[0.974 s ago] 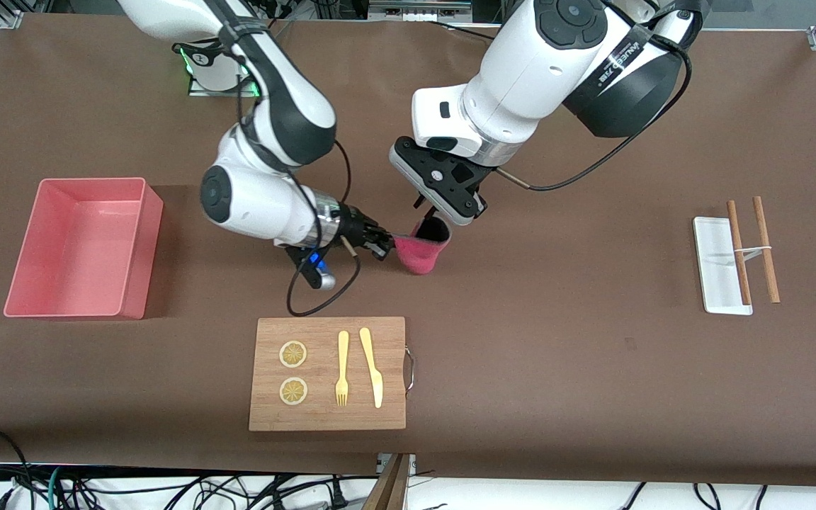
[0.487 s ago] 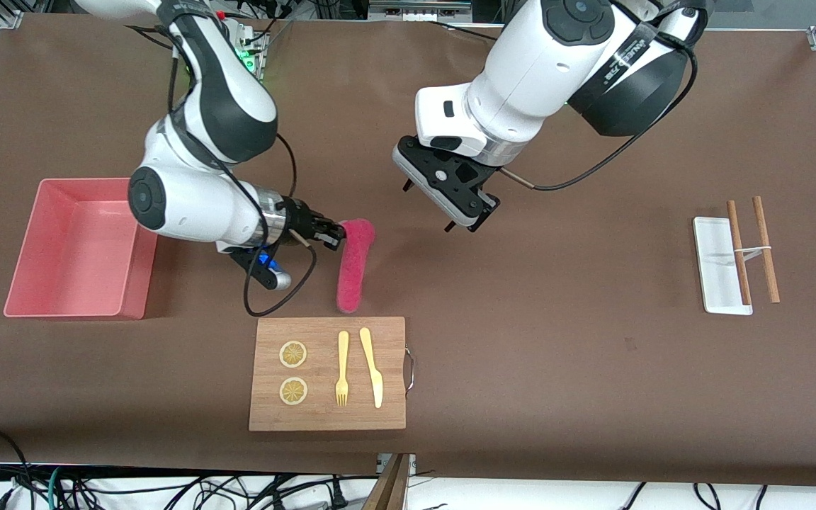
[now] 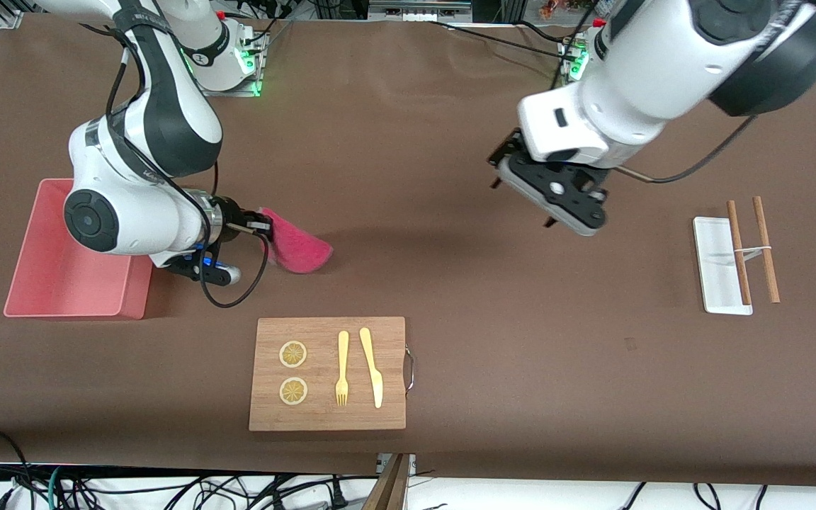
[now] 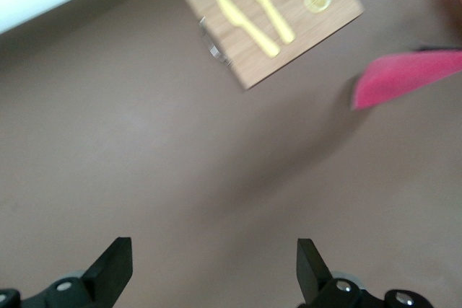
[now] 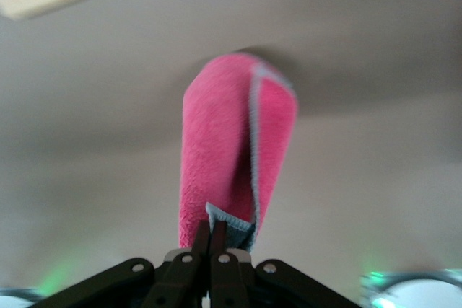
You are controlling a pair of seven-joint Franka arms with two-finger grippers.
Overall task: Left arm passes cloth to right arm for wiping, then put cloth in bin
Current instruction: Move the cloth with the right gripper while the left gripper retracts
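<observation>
Pinching one corner of the cloth, the right gripper had its jaws pressed tight together, and the pink cloth hung from it over the bare brown table, close beside the bin. In the front view the bin sat at about nine o'clock from the cloth, and the cutting board sat at about five o'clock from it. The right wrist view showed the cloth folded over with its grey edge showing, stuck between the two thin fingers.

Over at three o'clock from the cloth, the left gripper was up over the table with nothing in it. Its jaws were spread wide, as the left wrist view showed.

The pass looked done, so putting the cloth in the bin was probably next. To wipe well, the right arm would likely need to go down until the cloth lay flat on the table, then slide it slowly while squeezing hard so it did not slip out. It should stay away from the cutting board so nothing got knocked.

Counting things: two arms, one cloth, one bin, one cutting board, two lemon slices, one fork, one knife, one white tray and two brown sticks.
</observation>
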